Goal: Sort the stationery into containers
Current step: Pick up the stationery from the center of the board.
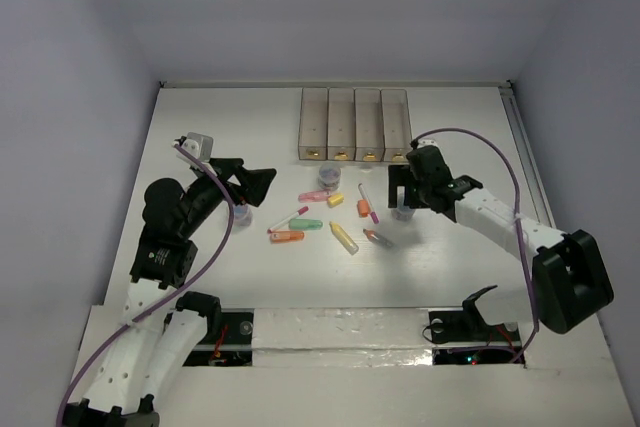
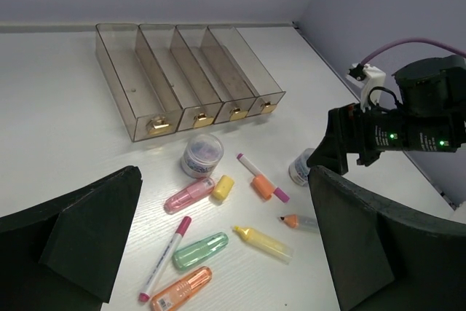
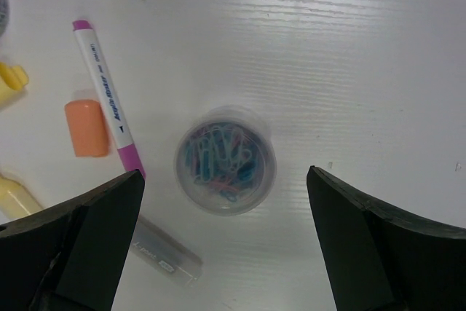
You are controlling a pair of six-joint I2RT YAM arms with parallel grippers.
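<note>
The right pincer [image 3: 226, 177] hangs over a clear round tub [image 3: 226, 167] of coloured paper clips. Its jaws are spread wide, with one finger [image 3: 87, 238] on each side of the tub and neither touching it, and it holds nothing. The tub stands upright on the white tabletop [image 3: 349, 49], well short of the bins [image 1: 355, 125] and at the right end of the scattered stationery. In the right wrist view, a white pen [image 3: 102, 92] with a pink cap lies just beside the tub. A short orange piece [image 3: 86, 129] lies against that pen, and a clear grey marker [image 3: 164, 251] lies close by.

The left pincer [image 1: 257, 179] is raised over the left part of the tabletop, its jaws also wide apart and empty. Its camera looks across to the four bins, joined in a row at the far side, each with a yellow mark at its near end. A second tub [image 2: 203, 154] stands near them. Nearer the left wrist camera than that tub lie several things:
- a pink highlighter [image 2: 189, 194] with a yellow piece [image 2: 223, 187] just beside it
- a thin pen [image 2: 165, 258] with pink ends
- a green highlighter [image 2: 200, 250]
- an orange highlighter [image 2: 182, 288]
- a yellow highlighter [image 2: 263, 243]

All of these lie flat on the tabletop, outside the bins.
</note>
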